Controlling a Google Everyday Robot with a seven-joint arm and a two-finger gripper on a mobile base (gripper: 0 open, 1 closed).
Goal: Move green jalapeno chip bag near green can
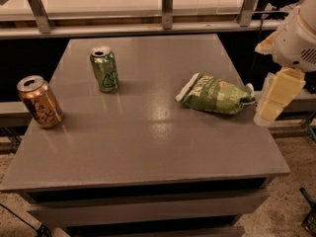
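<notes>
Counting one green can (104, 69) | one orange can (39, 101) | one bag (215, 95), gripper (269, 110) beside

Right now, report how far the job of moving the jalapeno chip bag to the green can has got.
Done: nothing yet; the green jalapeno chip bag lies on the right side of the gray table, far from the green can at back left. In hand: the gripper hangs by the bag's right end, no grasp visible. Left: grasp, carry left, set down beside that can.

Lettering unreadable — green jalapeno chip bag (215, 96), green can (104, 69), claw (270, 103) beside bag
</notes>
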